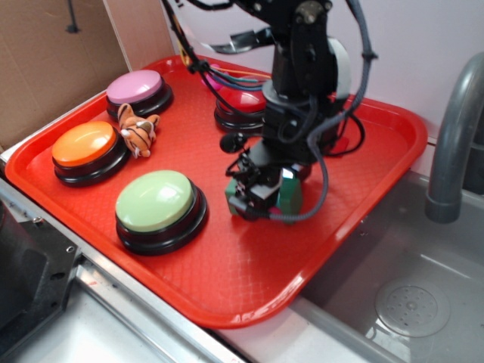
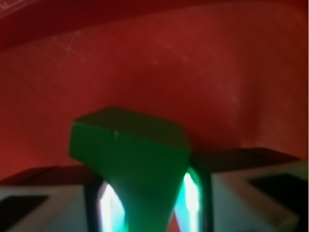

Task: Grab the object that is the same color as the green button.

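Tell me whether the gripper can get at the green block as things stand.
Yes, it looks so. The gripper is down on the red tray, and the wrist view shows the green block already between its fingers, with nothing in the way.

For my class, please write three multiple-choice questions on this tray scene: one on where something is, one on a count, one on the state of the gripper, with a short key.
1. Where does the toy tiger lie?
A. between the pink button and the orange button
B. in the sink
C. on top of the green button

2. How many round push buttons sit on the red tray?
A. two
B. four
C. six

3. What is the gripper doing?
A. hanging open above the tray
B. closing on the green block
C. pressing the orange button

Key: 1 A, the tiger rests between those two; 2 B, pink, orange, green and a red button behind the arm; 3 B, the wrist view shows the block between the fingers.
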Controlling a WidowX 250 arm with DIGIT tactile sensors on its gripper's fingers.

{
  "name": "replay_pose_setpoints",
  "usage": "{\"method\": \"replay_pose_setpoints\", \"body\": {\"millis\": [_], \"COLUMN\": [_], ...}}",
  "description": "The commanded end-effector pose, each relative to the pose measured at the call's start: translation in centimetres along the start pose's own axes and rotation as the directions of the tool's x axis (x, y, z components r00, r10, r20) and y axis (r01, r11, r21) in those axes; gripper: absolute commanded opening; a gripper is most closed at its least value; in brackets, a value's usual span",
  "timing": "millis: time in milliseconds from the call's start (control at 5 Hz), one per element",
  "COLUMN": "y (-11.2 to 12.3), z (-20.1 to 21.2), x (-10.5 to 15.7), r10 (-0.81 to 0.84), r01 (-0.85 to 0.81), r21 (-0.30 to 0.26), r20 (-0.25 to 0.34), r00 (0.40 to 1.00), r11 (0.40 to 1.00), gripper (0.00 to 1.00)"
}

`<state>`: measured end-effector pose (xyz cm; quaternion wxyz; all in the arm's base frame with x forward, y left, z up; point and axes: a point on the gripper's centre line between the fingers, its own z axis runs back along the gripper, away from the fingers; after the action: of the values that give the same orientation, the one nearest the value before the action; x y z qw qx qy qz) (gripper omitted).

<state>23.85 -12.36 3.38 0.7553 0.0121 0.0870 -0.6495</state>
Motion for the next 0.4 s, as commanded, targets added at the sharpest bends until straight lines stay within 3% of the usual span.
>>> {"method": "replay_pose_setpoints", "body": {"millis": [0, 200], "y": [-2.6, -4.2], "z": [9.6, 14.3], "x": [-2.6, -4.1], "r10": [0.393, 0.611], "r01": [-0.403, -0.617], "r21": [0.084, 0.070], "r20": [0.115, 0.087], "r00": [0.912, 0.787], "r11": [0.911, 0.784], "gripper": [0.00, 0.00]}}
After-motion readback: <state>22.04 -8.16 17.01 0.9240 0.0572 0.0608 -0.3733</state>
